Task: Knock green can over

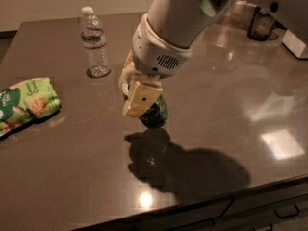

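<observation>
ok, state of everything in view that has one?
green can: partly hidden behind the gripper, upright or tipped unclear
gripper: low over the middle of the table, against the green can
water bottle: upright, capped
snack bag: lying flat at the left edge

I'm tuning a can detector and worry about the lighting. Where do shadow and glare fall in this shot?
Camera view: the arm throws a broad dark shadow on the table, just in front of the gripper and the green can. Camera view: bright glare spots sit at right and near the front edge. The can itself looks dim.
</observation>
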You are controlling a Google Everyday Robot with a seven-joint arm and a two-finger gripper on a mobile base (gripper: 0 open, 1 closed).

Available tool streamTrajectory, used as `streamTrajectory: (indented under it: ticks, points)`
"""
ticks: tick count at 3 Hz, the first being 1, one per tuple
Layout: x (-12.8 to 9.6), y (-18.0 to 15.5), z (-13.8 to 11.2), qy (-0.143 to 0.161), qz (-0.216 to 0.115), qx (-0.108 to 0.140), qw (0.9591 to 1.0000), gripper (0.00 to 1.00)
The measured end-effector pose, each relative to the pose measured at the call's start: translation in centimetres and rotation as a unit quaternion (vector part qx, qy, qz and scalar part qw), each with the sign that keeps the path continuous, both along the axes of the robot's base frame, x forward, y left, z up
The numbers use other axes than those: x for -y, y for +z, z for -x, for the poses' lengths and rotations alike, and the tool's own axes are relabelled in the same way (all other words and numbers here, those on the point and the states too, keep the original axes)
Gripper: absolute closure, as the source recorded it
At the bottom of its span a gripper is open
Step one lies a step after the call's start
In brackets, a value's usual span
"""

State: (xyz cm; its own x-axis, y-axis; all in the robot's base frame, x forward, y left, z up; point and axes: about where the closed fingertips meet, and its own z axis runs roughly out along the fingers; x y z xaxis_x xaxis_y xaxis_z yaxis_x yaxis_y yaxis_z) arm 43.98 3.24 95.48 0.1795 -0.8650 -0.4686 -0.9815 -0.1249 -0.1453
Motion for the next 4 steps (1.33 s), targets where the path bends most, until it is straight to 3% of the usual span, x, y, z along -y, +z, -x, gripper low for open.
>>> streamTrajectory:
  ticks: [1,2,3,4]
  points:
    - [1.4,-1.4,-1.2,0.022,0.094,0.026,0.995,1.0]
    - [1.9,-2.4,-1.7,0.033,0.136,0.033,0.9897,1.0]
    - [2.2,-3.7,-2.1,0.041,0.163,0.031,0.9853,0.84]
    - [2.3,-4.5,-2.1,0.048,0.177,0.027,0.9828,0.6]
